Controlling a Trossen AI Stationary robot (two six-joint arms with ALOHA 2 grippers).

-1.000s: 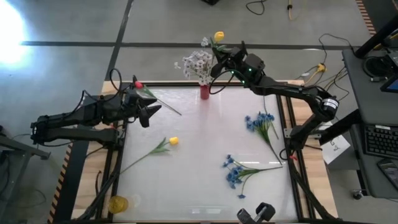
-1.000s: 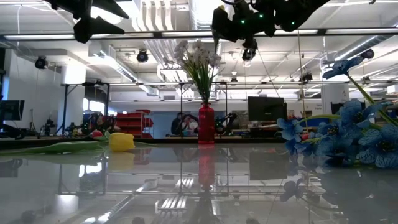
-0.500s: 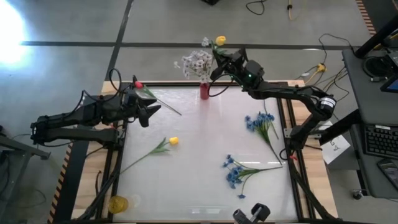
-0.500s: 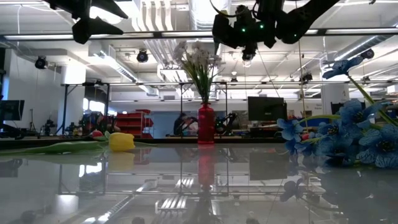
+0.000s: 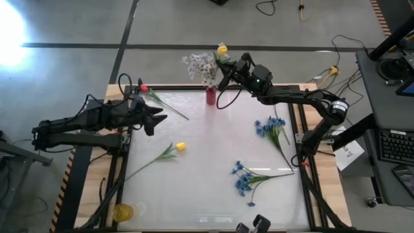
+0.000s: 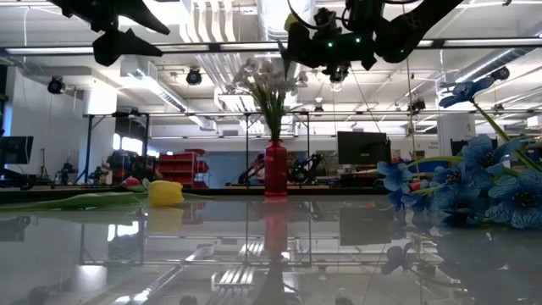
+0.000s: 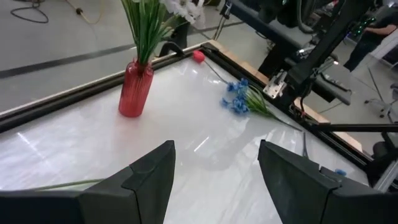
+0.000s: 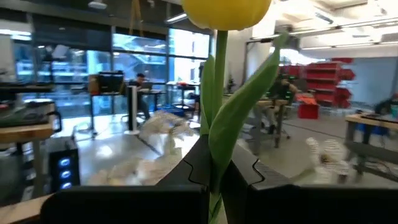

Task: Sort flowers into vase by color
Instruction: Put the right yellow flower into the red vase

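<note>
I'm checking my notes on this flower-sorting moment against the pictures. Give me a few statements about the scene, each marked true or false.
1. The right hand is shut on a yellow flower. True.
2. The red vase holds blue flowers. False: it holds the white flowers.
3. The left hand is open and holds nothing. True.
4. A second yellow flower lies on the table. True.
5. Both blue flowers lie on the left arm's side. False: they lie on the right arm's side.
</note>
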